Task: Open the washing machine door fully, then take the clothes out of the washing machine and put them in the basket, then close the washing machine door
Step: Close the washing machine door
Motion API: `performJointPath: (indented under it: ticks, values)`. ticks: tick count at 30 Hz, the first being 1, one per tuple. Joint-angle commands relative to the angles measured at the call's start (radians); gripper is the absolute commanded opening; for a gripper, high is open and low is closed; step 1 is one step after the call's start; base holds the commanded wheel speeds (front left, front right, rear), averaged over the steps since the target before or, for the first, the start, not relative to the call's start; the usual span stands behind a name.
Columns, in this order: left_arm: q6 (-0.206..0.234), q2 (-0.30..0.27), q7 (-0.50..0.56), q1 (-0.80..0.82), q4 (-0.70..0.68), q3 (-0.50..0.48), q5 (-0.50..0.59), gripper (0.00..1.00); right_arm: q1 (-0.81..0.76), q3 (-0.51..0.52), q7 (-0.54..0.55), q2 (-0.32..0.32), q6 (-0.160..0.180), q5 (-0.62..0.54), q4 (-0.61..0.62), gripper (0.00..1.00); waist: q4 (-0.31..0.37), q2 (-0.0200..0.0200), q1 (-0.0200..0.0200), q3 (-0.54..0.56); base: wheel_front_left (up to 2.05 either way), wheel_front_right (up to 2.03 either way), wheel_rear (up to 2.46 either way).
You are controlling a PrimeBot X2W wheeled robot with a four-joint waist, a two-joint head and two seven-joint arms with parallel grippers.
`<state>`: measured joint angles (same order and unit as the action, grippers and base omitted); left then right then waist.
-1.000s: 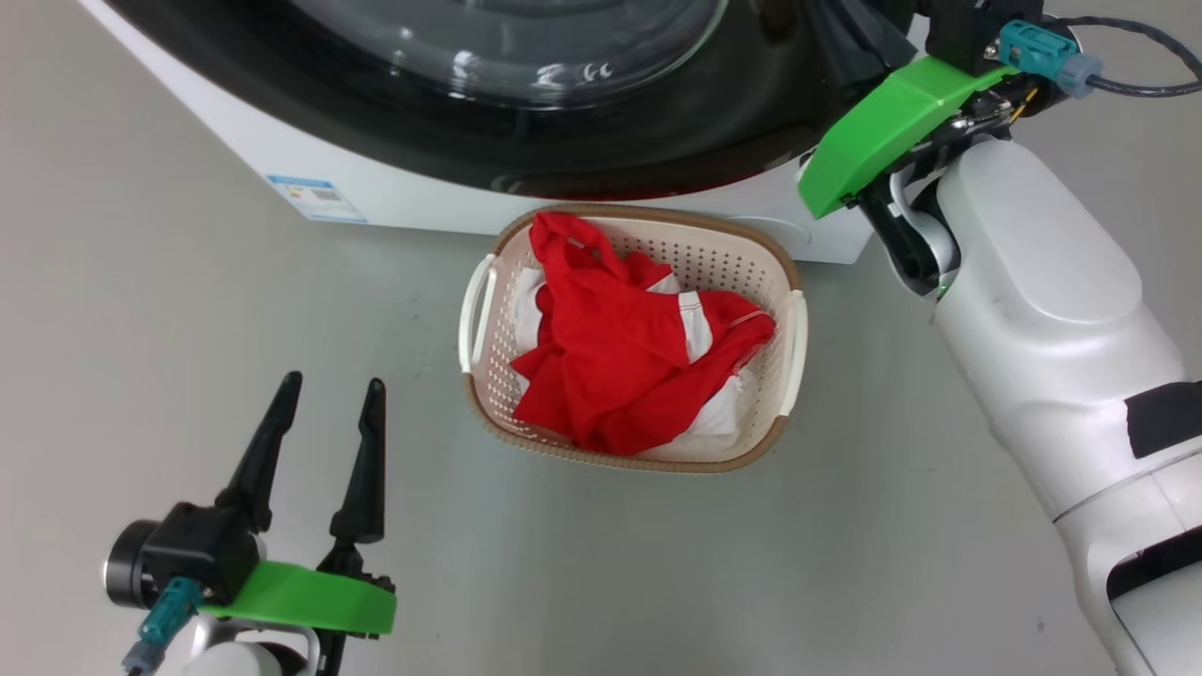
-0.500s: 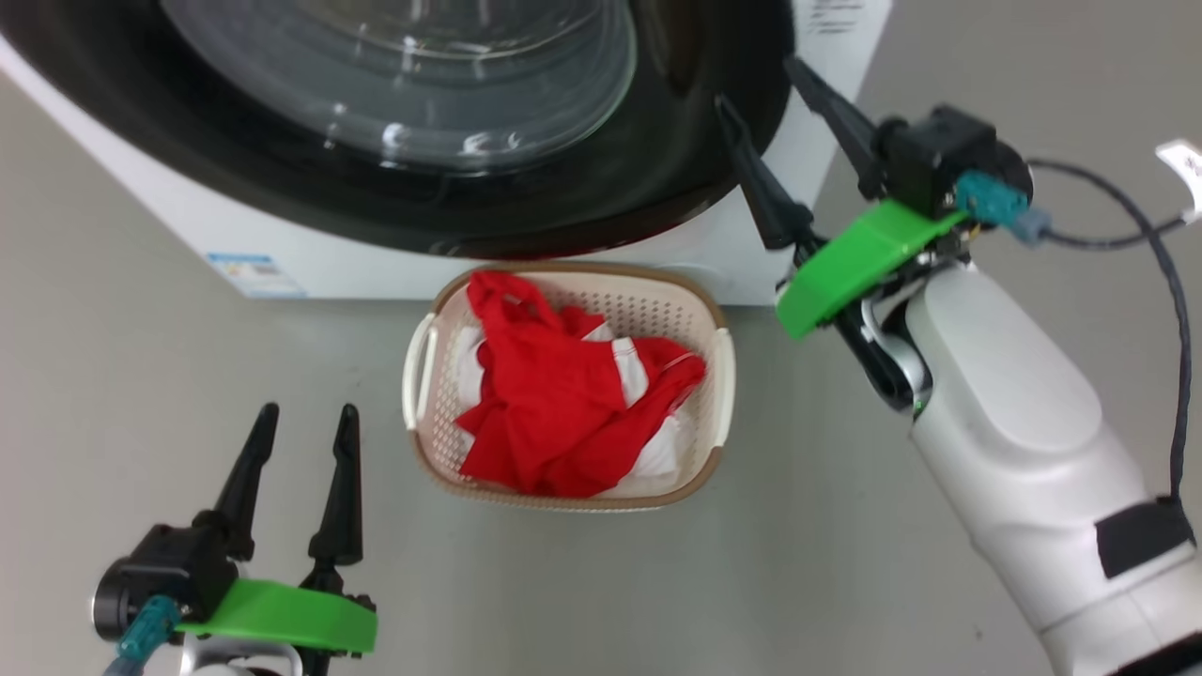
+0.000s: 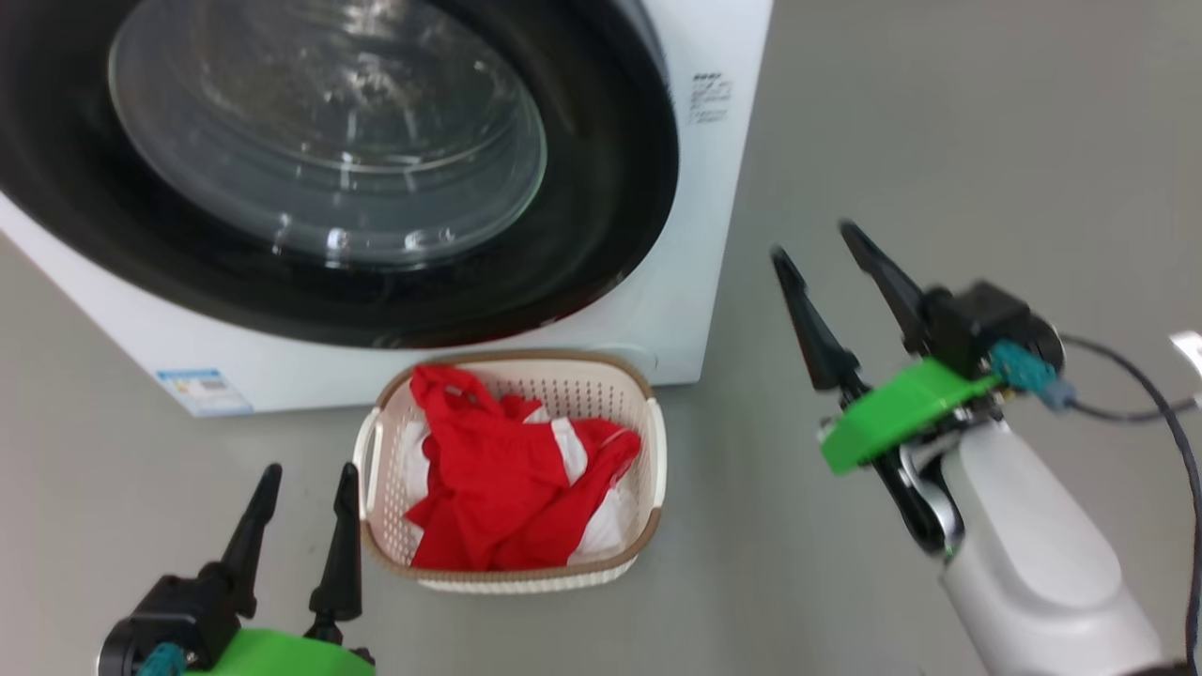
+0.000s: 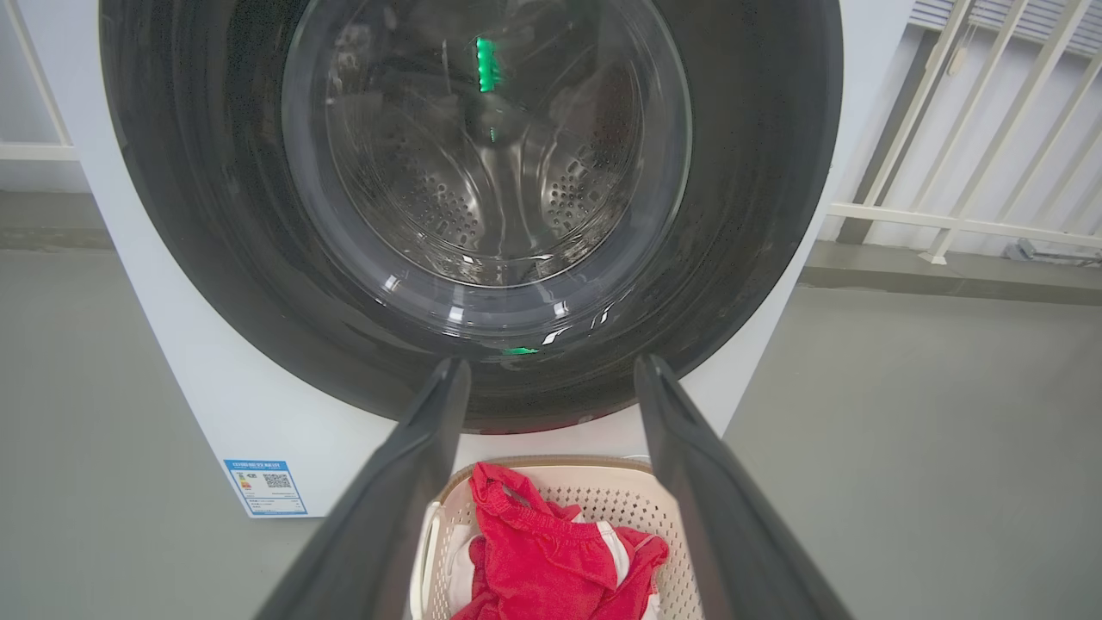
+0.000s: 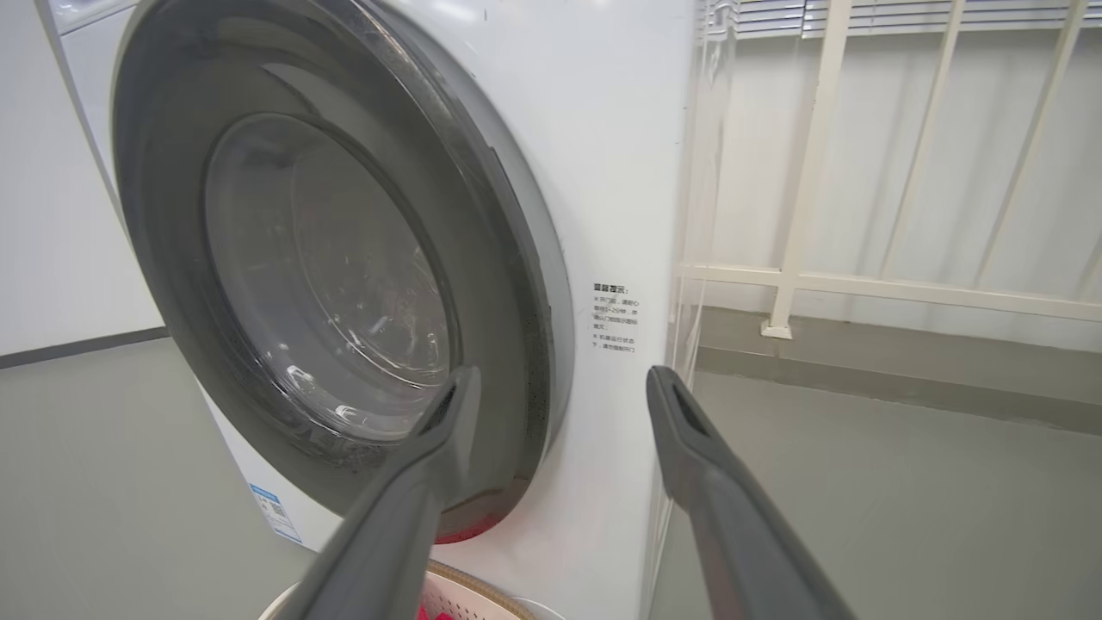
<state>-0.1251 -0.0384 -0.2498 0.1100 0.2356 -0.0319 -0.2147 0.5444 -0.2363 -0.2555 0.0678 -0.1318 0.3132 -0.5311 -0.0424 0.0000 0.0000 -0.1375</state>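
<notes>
The washing machine door [image 3: 319, 169] lies shut flat against the white washing machine [image 3: 700, 216]; its black rim [image 4: 758, 215] and glass bowl [image 5: 336, 293] show in both wrist views. Red and white clothes [image 3: 512, 488] fill the cream basket [image 3: 653, 441] on the floor just below the door. My left gripper [image 3: 305, 474] stands open at the basket's left side, holding nothing. My right gripper [image 3: 812, 239] hangs open in the air to the right of the machine, apart from it, with nothing between its fingers. The clothes [image 4: 551, 555] and basket [image 4: 663, 517] appear between my left fingers.
A small blue sticker [image 3: 202, 390] sits low on the machine's front. Grey floor [image 3: 939, 122] spreads to the right of the machine. A white railing [image 5: 861, 284] stands behind and to the right. A black cable [image 3: 1155, 404] trails from my right wrist.
The head camera has tilted up and swung, shifting the whole picture. My right gripper has drawn back from the door's right rim to free air beside the machine.
</notes>
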Motion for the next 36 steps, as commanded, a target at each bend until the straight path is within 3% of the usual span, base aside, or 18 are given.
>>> performJointPath:
  ticks: [1,10,19,36]
  values:
    - [-0.006,-0.013,-0.012,-0.007,-0.021,-0.034,-0.011,1.00,-0.037,0.004,-0.006,-0.011,0.001,-0.012,0.035,1.00,0.040,0.0000,0.0000,0.060,0.00,0.00,0.00]
    - [-0.006,-0.012,-0.012,-0.054,-0.037,-0.048,-0.022,1.00,-0.208,0.081,-0.006,0.006,0.001,-0.044,0.126,1.00,0.067,0.0000,0.0000,0.129,0.00,0.00,0.00]
    - [-0.006,-0.020,-0.012,-0.111,-0.068,-0.064,0.006,1.00,-0.387,0.128,-0.006,0.057,0.001,0.028,0.294,1.00,0.083,0.0000,0.0000,0.194,0.00,0.00,0.00]
    - [-0.006,-0.024,-0.012,-0.197,-0.096,-0.106,0.009,1.00,-0.549,0.203,-0.006,0.060,0.001,0.030,0.362,1.00,0.077,0.0000,0.0000,0.234,0.00,0.00,0.00]
